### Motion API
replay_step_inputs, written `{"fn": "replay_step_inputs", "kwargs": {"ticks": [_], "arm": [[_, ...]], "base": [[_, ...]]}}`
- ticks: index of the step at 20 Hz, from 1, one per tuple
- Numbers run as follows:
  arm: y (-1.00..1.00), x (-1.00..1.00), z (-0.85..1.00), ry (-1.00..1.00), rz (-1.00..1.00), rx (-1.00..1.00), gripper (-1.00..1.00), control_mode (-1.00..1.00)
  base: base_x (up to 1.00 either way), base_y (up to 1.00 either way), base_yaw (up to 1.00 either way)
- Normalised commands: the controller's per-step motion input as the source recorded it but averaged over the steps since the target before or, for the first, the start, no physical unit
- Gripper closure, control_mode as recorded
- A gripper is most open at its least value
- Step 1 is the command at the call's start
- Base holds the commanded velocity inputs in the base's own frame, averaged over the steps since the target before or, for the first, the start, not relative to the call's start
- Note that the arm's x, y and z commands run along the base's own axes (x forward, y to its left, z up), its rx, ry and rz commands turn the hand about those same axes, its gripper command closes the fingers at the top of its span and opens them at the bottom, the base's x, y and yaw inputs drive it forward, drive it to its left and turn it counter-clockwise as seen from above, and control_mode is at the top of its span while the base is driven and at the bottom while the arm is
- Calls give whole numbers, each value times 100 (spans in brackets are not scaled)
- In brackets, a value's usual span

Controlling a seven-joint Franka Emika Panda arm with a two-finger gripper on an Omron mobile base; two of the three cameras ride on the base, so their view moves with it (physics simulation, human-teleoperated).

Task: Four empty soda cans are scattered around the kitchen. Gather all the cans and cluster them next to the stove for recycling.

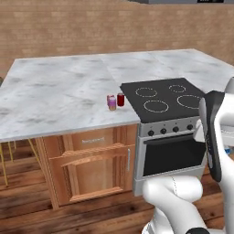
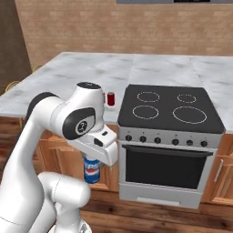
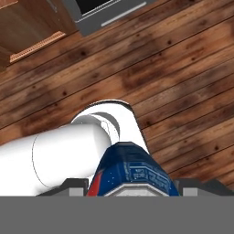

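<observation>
a: what does the blue can (image 3: pixel 130 171) look like?
b: dark blue with red and white markings and small print. in the hand view it sits between the two dark finger tips, and the gripper (image 3: pixel 132 185) is set wide around it. in the right base view the can (image 2: pixel 91 169) hangs under the hand, upright, in front of the wooden cabinets (image 2: pixel 105 175).

a: and the other cans?
b: on the marble counter (image 1: pixel 55 96), just beside the stove (image 1: pixel 167 98) at its nine o'clock edge — a red can (image 1: pixel 120 99), a pink-purple can (image 1: pixel 112 103) touching or nearly touching another red one behind it, which is mostly hidden.

a: anything in the way?
b: the arm's own white links cover part of the counter in the right base view. below the held can lies the wood floor (image 3: pixel 183 82) — the oven door (image 2: pixel 166 166) sits at three o'clock from it.
</observation>
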Motion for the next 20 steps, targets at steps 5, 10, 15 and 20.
{"fn": "replay_step_inputs", "kwargs": {"ticks": [5, 10, 15, 20], "arm": [[0, 0, 0, 0, 0, 0, 100, 100], [0, 0, 0, 0, 0, 0, 100, 100], [0, 0, 0, 0, 0, 0, 100, 100], [0, 0, 0, 0, 0, 0, 100, 100]], "base": [[12, 69, 7], [13, 16, 14], [22, 0, 23], [13, 0, 24]]}}
